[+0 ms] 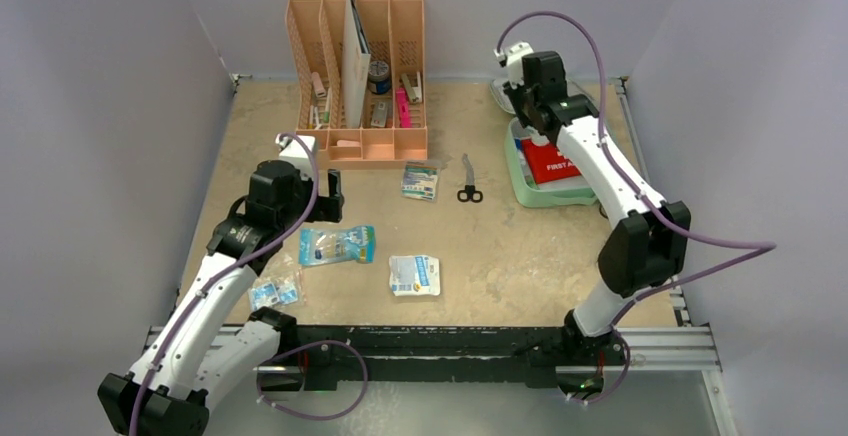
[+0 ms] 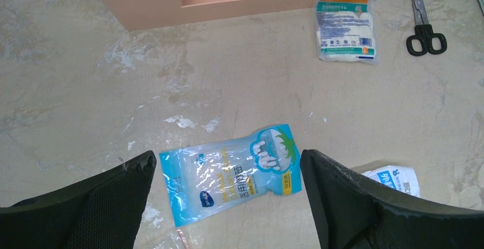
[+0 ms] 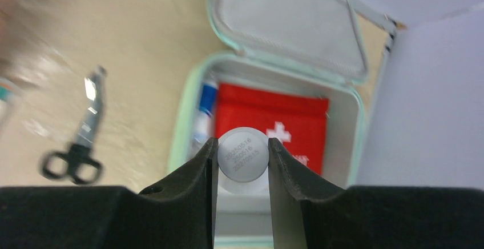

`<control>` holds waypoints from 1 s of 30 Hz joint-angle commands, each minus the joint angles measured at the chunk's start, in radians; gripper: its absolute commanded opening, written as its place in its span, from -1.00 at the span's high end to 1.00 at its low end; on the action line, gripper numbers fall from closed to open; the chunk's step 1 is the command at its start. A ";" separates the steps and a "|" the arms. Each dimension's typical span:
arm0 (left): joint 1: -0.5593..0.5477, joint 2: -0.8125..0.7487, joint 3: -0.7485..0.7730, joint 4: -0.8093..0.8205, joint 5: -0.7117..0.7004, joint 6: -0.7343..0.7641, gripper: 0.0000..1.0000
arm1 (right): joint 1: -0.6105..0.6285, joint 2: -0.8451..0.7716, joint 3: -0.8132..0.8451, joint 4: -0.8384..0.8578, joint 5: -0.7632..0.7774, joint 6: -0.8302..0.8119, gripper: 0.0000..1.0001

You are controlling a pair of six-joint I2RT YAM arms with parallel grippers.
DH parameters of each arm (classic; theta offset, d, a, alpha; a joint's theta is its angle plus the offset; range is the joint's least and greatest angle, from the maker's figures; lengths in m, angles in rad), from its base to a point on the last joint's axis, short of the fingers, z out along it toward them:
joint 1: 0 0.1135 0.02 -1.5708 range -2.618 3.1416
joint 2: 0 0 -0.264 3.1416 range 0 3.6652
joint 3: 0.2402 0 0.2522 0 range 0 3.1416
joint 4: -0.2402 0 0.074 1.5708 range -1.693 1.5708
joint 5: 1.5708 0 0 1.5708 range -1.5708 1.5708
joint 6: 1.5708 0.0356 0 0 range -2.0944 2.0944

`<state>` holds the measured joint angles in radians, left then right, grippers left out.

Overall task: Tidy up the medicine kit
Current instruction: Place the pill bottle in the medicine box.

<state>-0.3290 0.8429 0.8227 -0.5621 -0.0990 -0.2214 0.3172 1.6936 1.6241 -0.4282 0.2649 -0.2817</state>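
Two lines of small digits on the white disc (image 3: 243, 153) in the right claw (image 3: 242, 146); beyond it, "FIRST A…" on a red pouch (image 1: 545, 162)

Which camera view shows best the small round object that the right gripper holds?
The right wrist view: the round white object sits sharp and central, pinched in the right gripper, with rows of printed digits on its face. It is hidden in the top external view and absent from the left wrist view.

Bare table (image 1: 520, 266) lies open across the middle and toward the near right corner. An organizer (image 1: 395, 56) blocks the far edge left of centre. Scissors (image 1: 468, 188) lie between it and the kit (image 1: 545, 199) at the right edge. Packets (image 1: 337, 246) scatter the near left
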 commanded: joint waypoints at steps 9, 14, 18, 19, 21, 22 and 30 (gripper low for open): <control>-0.004 -0.040 0.002 0.045 0.030 -0.001 -0.93 | -0.093 -0.159 -0.276 -0.067 0.166 -0.467 1.00; -0.004 -0.048 0.000 0.045 0.030 -0.001 -0.93 | -0.147 -0.152 -0.368 0.000 0.091 -0.587 1.00; -0.004 -0.050 0.000 0.044 0.026 -0.001 -0.92 | -0.178 -0.132 -0.418 0.060 0.048 -0.649 1.00; -0.004 -0.051 0.000 0.045 0.025 -0.001 -0.93 | -0.181 -0.121 -0.424 0.074 0.039 -0.662 1.00; -0.004 -0.051 0.001 0.045 0.025 0.000 -0.93 | -0.183 -0.093 -0.440 0.109 0.025 -0.685 1.00; -0.004 -0.052 0.000 0.045 0.024 0.001 -0.93 | -0.184 -0.079 -0.442 0.120 0.017 -0.693 1.00; -0.004 -0.047 0.000 0.045 0.019 0.003 -0.92 | -0.196 0.024 -0.427 0.133 -0.005 -0.724 1.00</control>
<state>-0.3290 0.8047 0.8223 -0.5552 -0.0814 -0.2218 0.1299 1.7073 1.1889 -0.3233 0.2661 -0.9539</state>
